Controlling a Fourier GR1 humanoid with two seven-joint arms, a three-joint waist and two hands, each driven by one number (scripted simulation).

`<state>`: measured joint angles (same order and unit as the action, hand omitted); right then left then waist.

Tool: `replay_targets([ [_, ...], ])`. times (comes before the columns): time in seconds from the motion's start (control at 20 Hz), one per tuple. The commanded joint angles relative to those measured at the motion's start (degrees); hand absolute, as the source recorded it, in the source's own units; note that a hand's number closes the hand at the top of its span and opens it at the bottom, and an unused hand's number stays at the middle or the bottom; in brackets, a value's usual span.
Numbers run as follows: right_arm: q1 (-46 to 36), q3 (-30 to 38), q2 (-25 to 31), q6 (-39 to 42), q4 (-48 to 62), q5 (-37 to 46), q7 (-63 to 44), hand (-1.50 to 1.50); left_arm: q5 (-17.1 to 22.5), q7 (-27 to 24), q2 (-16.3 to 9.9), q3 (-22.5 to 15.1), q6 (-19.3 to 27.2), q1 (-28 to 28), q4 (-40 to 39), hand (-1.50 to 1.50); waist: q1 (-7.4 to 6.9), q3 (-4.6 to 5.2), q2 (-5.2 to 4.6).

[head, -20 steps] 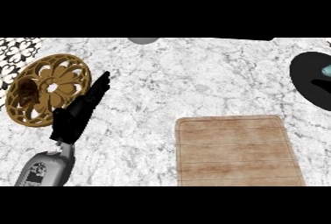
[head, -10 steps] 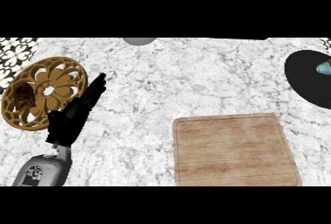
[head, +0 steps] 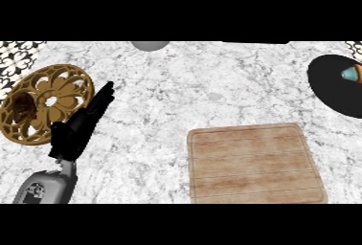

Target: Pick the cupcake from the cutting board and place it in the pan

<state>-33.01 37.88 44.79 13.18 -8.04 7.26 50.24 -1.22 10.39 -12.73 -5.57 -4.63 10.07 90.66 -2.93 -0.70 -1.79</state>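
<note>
**Cupcake already in the pan; left hand idle beside the trivet**

The wooden cutting board (head: pixel 254 164) lies at lower right of the frame with its top bare: no cupcake sits on it. At the upper right edge the dark round pan (head: pixel 332 88) is partly cut off by the frame, and a small teal and orange object, judged to be the cupcake (head: pixel 350 73), rests inside it close to the frame's edge. On this evidence the placing step appears done.

The left hand (head: pixel 81 129) enters from the lower left on its grey forearm (head: pixel 46 187). Its fingers (head: pixel 102 98) are extended straight toward the upper right and enclose nothing; the hand lies over the marble tabletop (head: pixel 205 81), just beside the rim of an ornate golden openwork trivet (head: pixel 46 103) at centre left. Its posture suggests rest, not reaching. The right hand does not show anywhere in the view.

A brown patch shows at the trivet's left side; what it is cannot be told. A grey round object (head: pixel 150 45) is cut off at top centre. Patterned tile (head: pixel 17 60) fills the upper left corner. Nothing lies between board and pan.
</note>
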Motion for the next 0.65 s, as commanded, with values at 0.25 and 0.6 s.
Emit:
replay_targets([
  [0.25, 7.0, 0.44, -2.16, 3.69, -0.77, -0.55, 7.74, -1.5, -0.64, 0.68, 1.77, -0.87, 1.03, -0.61, 0.69, 0.0, 0.65, 0.09, 0.55],
  [0.6, 9.88, 0.16, -3.32, 1.86, -1.85, -0.34, 9.15, -1.5, 0.73, 0.39, -1.04, 2.2, -1.34, 0.3, -1.43, 0.0, 1.06, 0.2, 0.76],
])
